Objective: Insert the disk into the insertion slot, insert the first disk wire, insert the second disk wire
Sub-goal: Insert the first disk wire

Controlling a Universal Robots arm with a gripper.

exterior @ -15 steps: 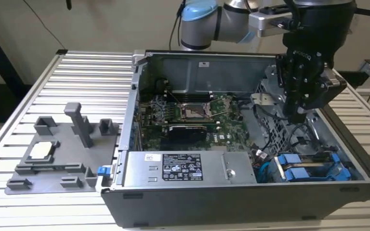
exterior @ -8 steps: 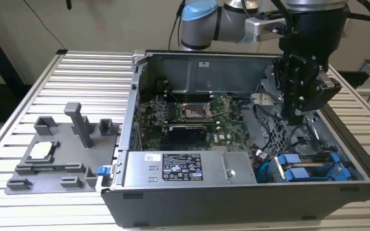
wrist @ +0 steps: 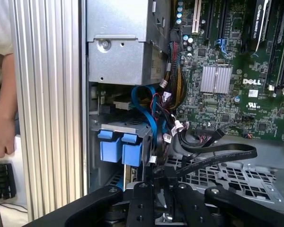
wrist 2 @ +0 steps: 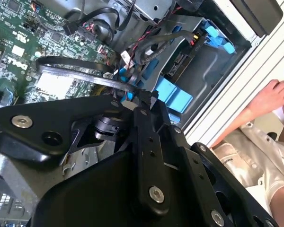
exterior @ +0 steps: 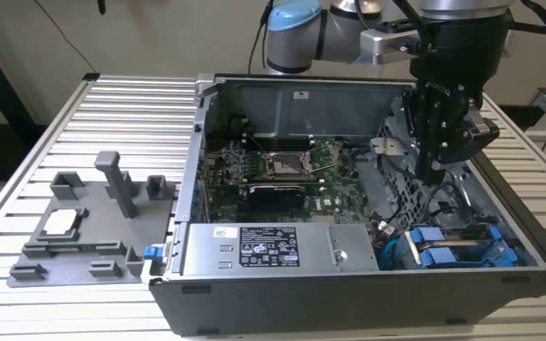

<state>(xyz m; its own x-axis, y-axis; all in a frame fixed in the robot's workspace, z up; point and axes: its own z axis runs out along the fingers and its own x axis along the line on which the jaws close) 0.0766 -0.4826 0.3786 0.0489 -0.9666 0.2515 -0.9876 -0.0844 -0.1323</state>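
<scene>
**A:** Exterior view first. Where's the disk (exterior: 441, 256)?

**B:** It stands on its long edge in the computer case (exterior: 349, 302), in the near corner on the exterior view's right. Its long axis runs across that view, with the blue tabs toward the exterior view's left. The gripper (exterior: 434, 177) hangs just beyond it.

**A:** And the second wrist view?

**B:** The jaws look pressed on a flat black wire (wrist 2: 71, 64), probably to bring it to the disk (wrist 2: 173, 92).

**A:** First wrist view?

**B:** The disk (wrist: 120, 149) sits in the insertion slot (wrist: 128, 125), tabs facing the cables, which I'd guess is so the cables can reach.

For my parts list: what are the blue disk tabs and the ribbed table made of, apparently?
The blue disk tabs look like moulded plastic: uniform bright colour, rounded edges. The ribbed table seems bare aluminium: pale matte grey, straight grooves.
</scene>
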